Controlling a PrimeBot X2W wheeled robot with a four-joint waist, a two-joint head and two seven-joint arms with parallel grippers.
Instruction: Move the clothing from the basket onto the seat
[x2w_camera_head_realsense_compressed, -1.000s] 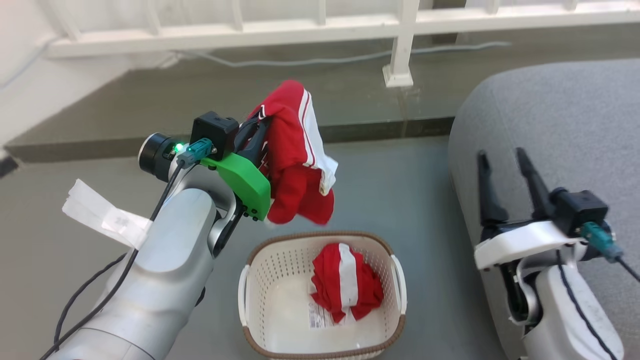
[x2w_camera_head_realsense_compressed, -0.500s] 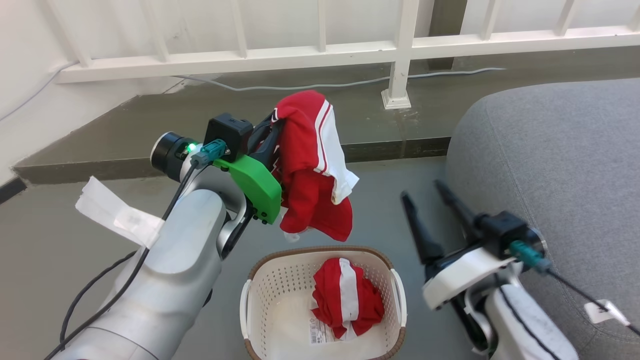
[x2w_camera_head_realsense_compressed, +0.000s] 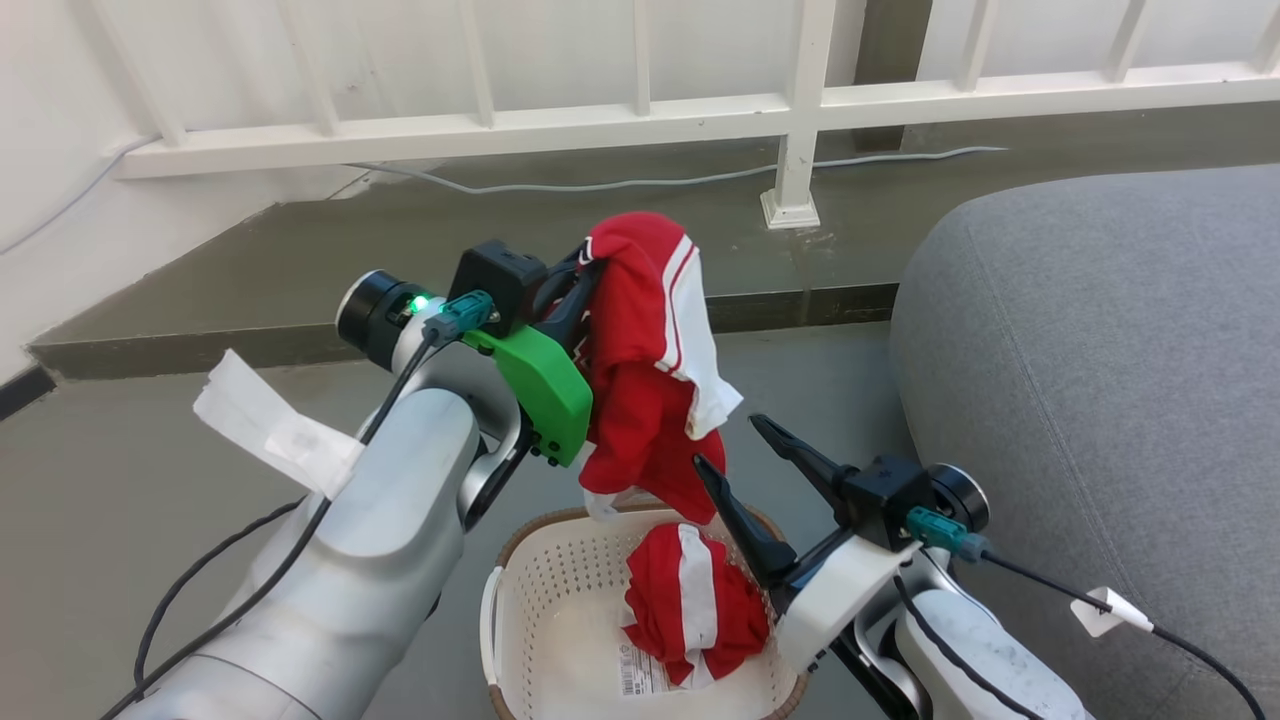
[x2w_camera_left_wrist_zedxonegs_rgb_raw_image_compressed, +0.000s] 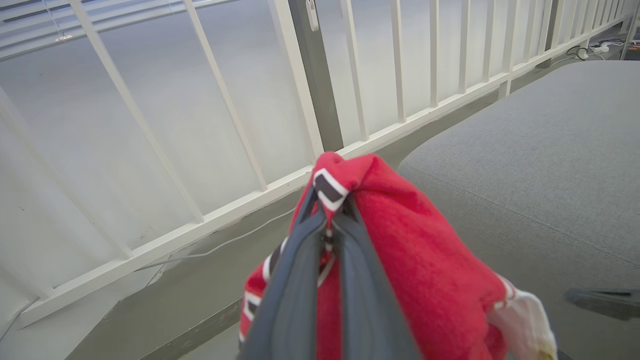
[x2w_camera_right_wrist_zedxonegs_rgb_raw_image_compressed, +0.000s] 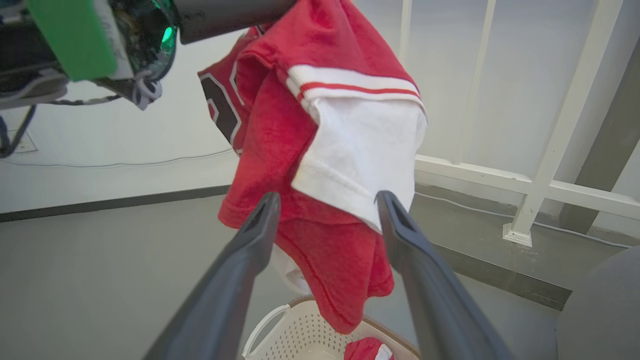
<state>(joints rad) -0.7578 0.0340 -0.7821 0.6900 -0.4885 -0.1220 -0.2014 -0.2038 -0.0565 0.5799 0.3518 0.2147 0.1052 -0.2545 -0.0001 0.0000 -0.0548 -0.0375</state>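
My left gripper (x2w_camera_head_realsense_compressed: 588, 268) is shut on a red jersey (x2w_camera_head_realsense_compressed: 650, 360) that has dark lettering and a white panel. The jersey hangs above the cream basket (x2w_camera_head_realsense_compressed: 555, 600). In the left wrist view the two fingers (x2w_camera_left_wrist_zedxonegs_rgb_raw_image_compressed: 300, 280) pinch the jersey (x2w_camera_left_wrist_zedxonegs_rgb_raw_image_compressed: 410, 260) at its top fold. My right gripper (x2w_camera_head_realsense_compressed: 730, 445) is open just right of the jersey's hem, over the basket's right rim. In the right wrist view this gripper (x2w_camera_right_wrist_zedxonegs_rgb_raw_image_compressed: 328, 197) frames the jersey (x2w_camera_right_wrist_zedxonegs_rgb_raw_image_compressed: 320, 150). A red piece with a broad white stripe (x2w_camera_head_realsense_compressed: 695, 605) lies bunched in the basket. The grey seat (x2w_camera_head_realsense_compressed: 1090, 380) fills the right side.
A white railing (x2w_camera_head_realsense_compressed: 790, 100) with a post runs along the back above a raised concrete ledge (x2w_camera_head_realsense_compressed: 400, 230), and a grey cable (x2w_camera_head_realsense_compressed: 650, 182) lies on it. A white paper tag (x2w_camera_head_realsense_compressed: 270, 430) sticks out from my left forearm. Grey floor (x2w_camera_head_realsense_compressed: 120, 500) lies to the left.
The head camera has shifted. My right gripper has swung left from beside the seat to just under the hanging jersey, over the basket. The left gripper still holds the jersey, carried slightly right.
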